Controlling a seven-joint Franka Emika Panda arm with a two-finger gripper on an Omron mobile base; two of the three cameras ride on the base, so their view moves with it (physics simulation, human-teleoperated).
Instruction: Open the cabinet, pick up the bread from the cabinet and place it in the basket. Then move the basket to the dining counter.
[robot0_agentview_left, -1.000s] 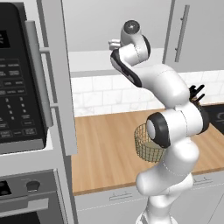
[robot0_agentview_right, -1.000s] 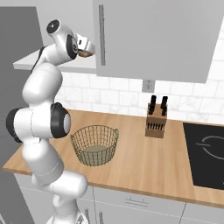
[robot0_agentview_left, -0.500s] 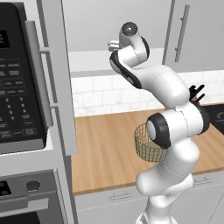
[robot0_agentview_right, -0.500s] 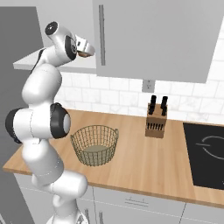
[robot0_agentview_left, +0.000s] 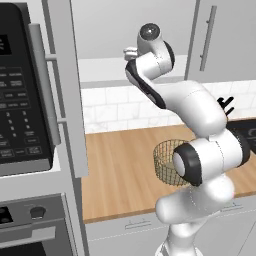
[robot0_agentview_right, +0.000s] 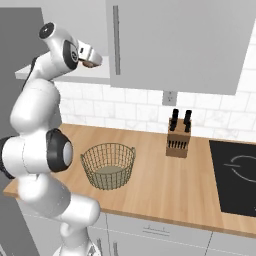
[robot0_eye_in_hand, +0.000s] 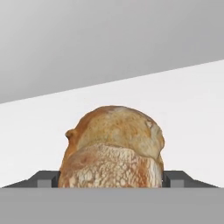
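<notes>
The cabinet (robot0_agentview_left: 107, 30) stands open, its door (robot0_agentview_left: 67, 100) swung out to the left. On its white shelf (robot0_agentview_right: 60, 75) sits the bread (robot0_eye_in_hand: 113, 148), a tan-brown loaf, small in the right base view (robot0_agentview_right: 90, 63). My gripper (robot0_eye_in_hand: 111, 180) reaches into the cabinet (robot0_agentview_left: 131, 51), one dark fingertip (robot0_eye_in_hand: 43, 179) pressed against each side of the loaf. The wire basket (robot0_agentview_right: 108, 165) rests on the wood worktop below, partly behind my arm in the left base view (robot0_agentview_left: 165, 160). The dining counter is out of view.
A knife block (robot0_agentview_right: 178, 140) stands against the tiled wall right of the basket, with a black cooktop (robot0_agentview_right: 235, 170) beyond it. A microwave (robot0_agentview_left: 20, 100) and oven (robot0_agentview_left: 30, 225) fill the left. A closed wall door (robot0_agentview_right: 175, 40) hangs right of the open cabinet.
The fingers have closed in onto the sides of the bread. The arm's elbow has dropped lower; the basket stays where it was.
</notes>
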